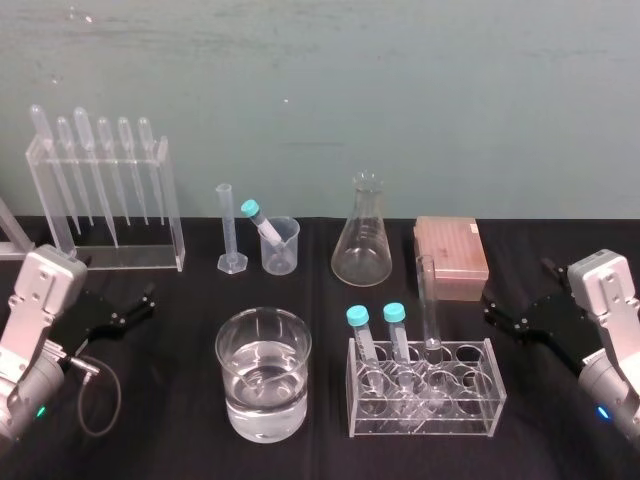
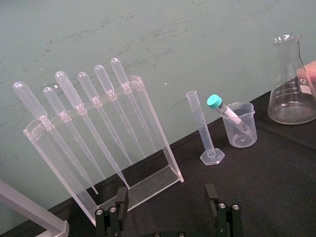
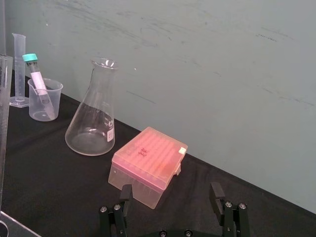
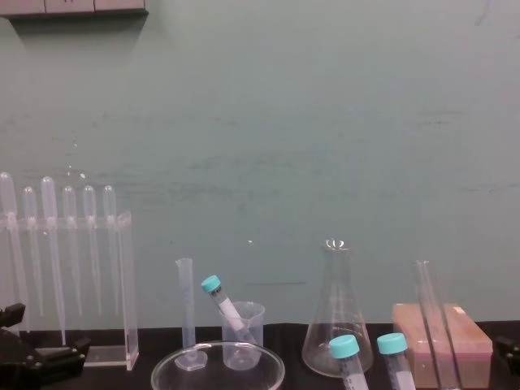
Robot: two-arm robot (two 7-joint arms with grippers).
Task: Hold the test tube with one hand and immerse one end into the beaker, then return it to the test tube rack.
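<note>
Head view, start of the pick. The test tube (image 1: 428, 300) stands upright in the test tube rack (image 1: 470, 412), a clear acrylic frame at the lower centre-right of the frame. It sits in a rear hole toward the rack's right end. Its long axis is vertical and its open rim rises well above the two teal-capped tubes (image 1: 394, 330) beside it.

The right gripper (image 1: 516, 285) rests low at the right edge of the frame, near the rack's right end. Its jaws are spread wide, hold nothing and point toward the frame's centre, so the tube lies to their left and apart from them. The left gripper (image 1: 140, 303) lies at the lower left edge with its jaws likewise wide and empty.

The beaker (image 1: 228, 372) is part-filled with clear liquid. It stands at lower centre just left of the rack, between the left gripper and the tube.

Judgement: the right arm is the nearer one. A sideways approach on the bare upper shaft, across the vertical axis, would let the tube lift straight out. The dip would then go leftward over the rack to the beaker. The tube has not yet been grasped.
</note>
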